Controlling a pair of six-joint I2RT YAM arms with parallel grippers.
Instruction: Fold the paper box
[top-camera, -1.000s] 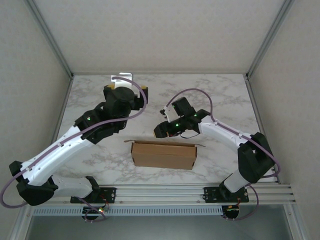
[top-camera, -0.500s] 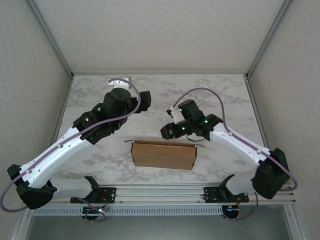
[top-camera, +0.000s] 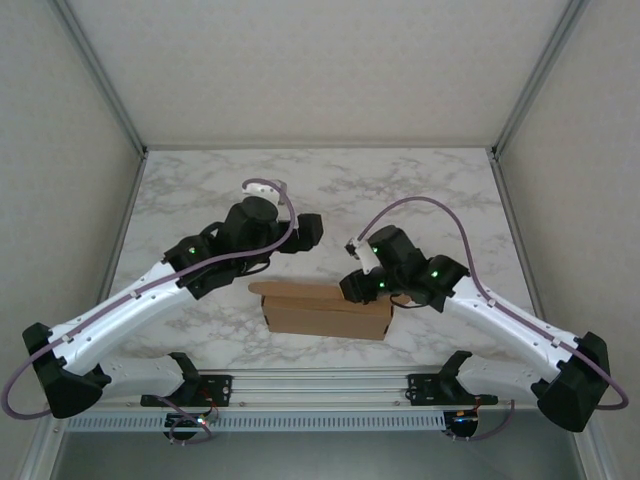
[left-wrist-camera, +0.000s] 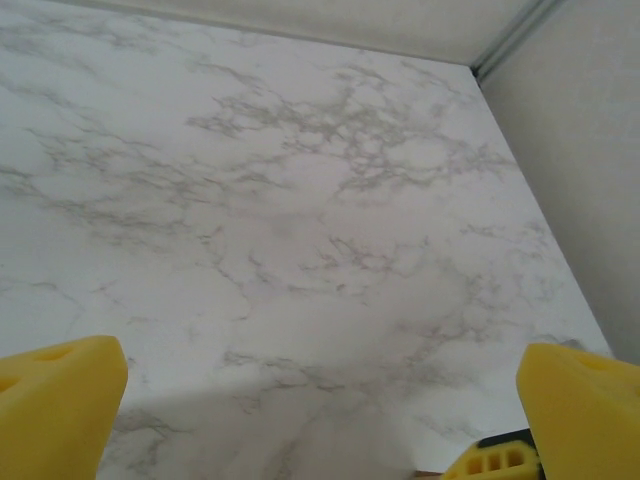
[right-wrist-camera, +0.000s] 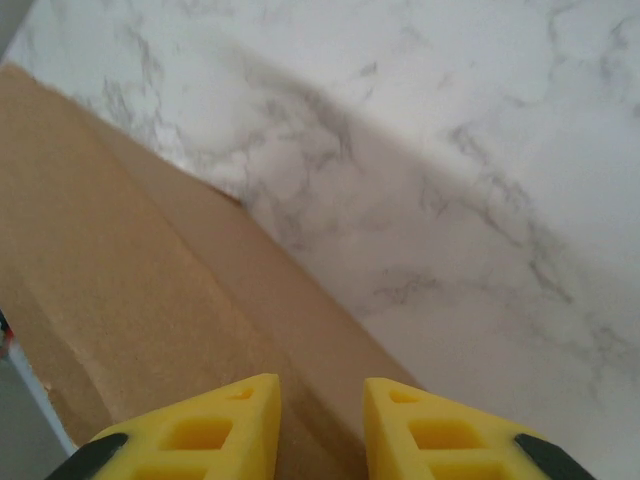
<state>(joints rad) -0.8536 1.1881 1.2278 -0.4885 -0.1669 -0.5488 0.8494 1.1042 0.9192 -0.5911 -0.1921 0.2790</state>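
Marble table (top-camera: 440, 190) — we are dropping the right gripper (right-wrist-camera: 320, 420), fingers nearly together, onto the two o'clock edge of the paper box (top-camera: 328, 310) to fold it; left gripper (left-wrist-camera: 320, 395) wide apart.

place: lab test cell | cues: aluminium frame (top-camera: 100, 75), white panels (top-camera: 320, 60), marble tabletop (top-camera: 430, 180)

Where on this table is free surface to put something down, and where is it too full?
Free: the far strip of the white marble table along the back wall, beyond both arms. Also the patch between the left arm and the brown cardboard box. Crowded: the box's far edge, where both wrists hang close.
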